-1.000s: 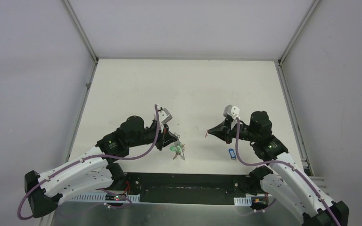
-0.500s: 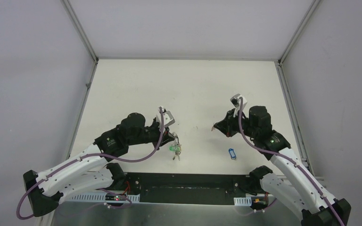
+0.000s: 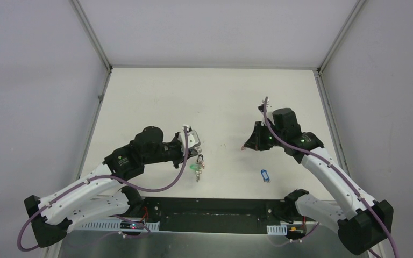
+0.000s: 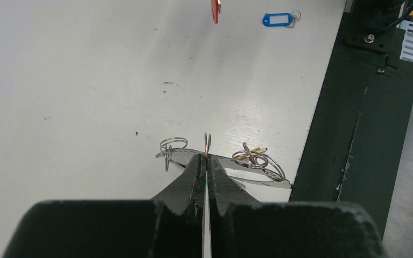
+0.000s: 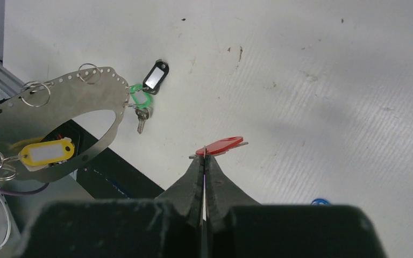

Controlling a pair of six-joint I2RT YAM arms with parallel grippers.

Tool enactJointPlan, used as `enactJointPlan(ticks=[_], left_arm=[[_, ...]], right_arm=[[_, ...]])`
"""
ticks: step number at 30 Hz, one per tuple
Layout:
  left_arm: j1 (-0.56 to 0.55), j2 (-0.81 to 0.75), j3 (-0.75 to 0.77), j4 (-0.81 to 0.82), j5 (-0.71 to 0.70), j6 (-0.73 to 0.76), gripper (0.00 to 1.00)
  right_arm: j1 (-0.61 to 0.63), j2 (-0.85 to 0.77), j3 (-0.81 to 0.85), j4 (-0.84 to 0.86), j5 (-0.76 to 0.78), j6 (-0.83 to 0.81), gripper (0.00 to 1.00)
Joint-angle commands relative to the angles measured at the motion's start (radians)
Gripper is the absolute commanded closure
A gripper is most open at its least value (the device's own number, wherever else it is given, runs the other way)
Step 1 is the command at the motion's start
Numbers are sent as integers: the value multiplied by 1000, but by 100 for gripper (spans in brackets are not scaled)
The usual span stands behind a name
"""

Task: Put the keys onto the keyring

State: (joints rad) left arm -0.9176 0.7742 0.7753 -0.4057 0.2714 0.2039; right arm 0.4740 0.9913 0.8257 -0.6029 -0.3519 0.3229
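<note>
the keyring (image 5: 70, 94) is a flat, pale grey metal hoop with small holes along its band, held up off the counter (image 3: 209, 102), near the counter's near edge and left of centre. the left gripper (image 4: 206, 160) is clamped shut on the band's edge; from the left wrist view the hoop shows edge-on, with silver split rings (image 4: 173, 144) hanging on either side of the fingers. a green tag (image 5: 138, 98) hangs from the hoop's rim with a small silver key (image 5: 141, 122) just below it. a black tag (image 5: 155, 77) sits just beside the green one, though how it is attached cannot be told. a yellow tag (image 5: 45, 152) shows in the hoop's opening next to more split rings.

well apart to the right, the right gripper (image 5: 205, 156) is closed on the end of a red tag (image 5: 220, 145), held in the air above the counter; whether a key hangs from it cannot be told. the two grippers point toward each other across a gap.

a blue tag (image 3: 264, 176) with a small ring lies loose on the counter, near the near edge and below the right gripper in the top view.
</note>
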Motion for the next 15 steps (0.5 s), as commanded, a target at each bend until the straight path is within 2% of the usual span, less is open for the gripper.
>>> enactJointPlan(ticks=[1,6,15], left_arm=[[-10,1,55,30,20,49,100],[-10,31,55,25,26,26,100],[-10,112,68,28,69,14,100]], right_arm=[[-28,9,58,-58,33,-8,100],[-80,1,58,-48,-46,2,100],[-85,95,132,-47,-408,-129,100]])
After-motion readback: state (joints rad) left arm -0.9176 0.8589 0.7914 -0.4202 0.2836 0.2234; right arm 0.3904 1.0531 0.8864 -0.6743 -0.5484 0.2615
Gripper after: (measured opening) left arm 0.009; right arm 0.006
